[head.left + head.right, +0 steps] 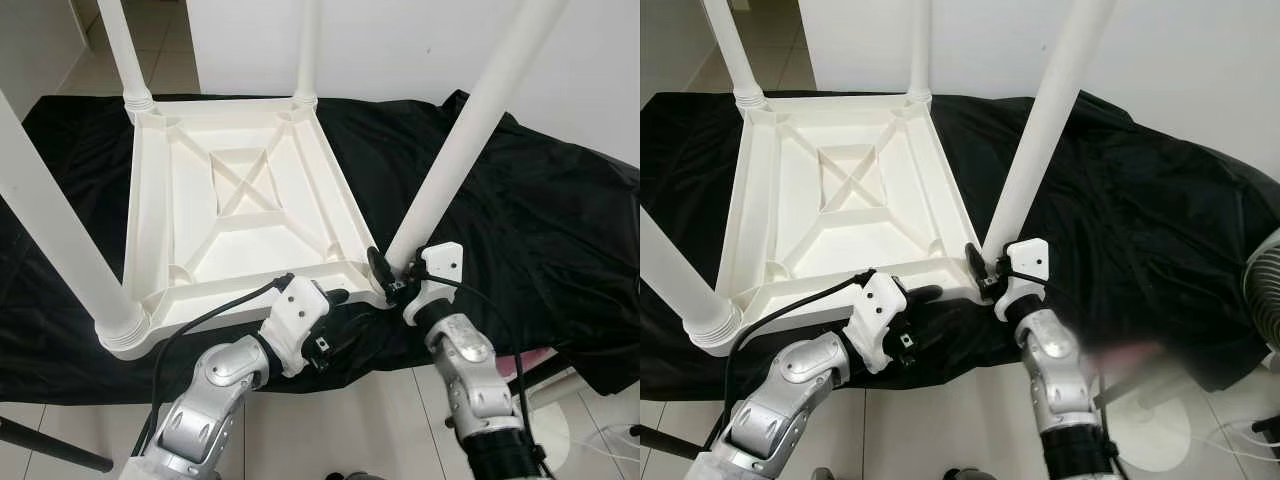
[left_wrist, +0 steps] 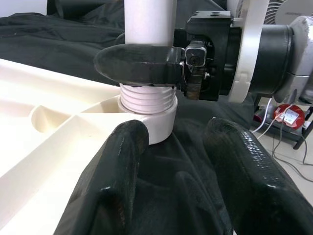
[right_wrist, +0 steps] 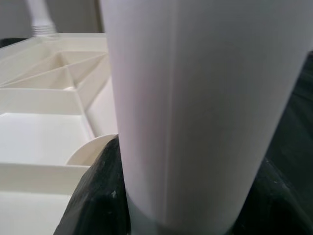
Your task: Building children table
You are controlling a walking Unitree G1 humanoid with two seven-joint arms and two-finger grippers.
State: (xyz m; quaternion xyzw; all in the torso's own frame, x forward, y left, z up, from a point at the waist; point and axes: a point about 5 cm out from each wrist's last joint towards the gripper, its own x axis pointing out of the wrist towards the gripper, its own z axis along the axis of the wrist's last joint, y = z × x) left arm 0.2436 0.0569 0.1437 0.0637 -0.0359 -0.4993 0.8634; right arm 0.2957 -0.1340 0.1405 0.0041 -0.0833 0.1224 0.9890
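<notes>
White plastic everywhere: the tabletop (image 1: 240, 210) lies upside down on a black cloth (image 1: 540, 230), ribbed underside up, with a leg standing in each corner. All the action is at the corner of the tabletop nearest the robot's right arm. There the right gripper (image 1: 392, 272) is clamped around the base of the near-right leg (image 1: 470, 130), its black fingers (image 2: 139, 64) wrapping the tube just above the threaded collar, which sits in the corner socket (image 2: 159, 122). The left gripper (image 1: 335, 300) hovers just beside that same corner, along the near edge of the tabletop, fingers spread apart and holding nothing.

By my read, this is the seating of the leg. To do it well, keep the tube square to the socket while turning, so the threads don't cross. A little downward pressure helps. The idle left gripper could press on the near edge to stop the tabletop sliding on the slippery cloth.
</notes>
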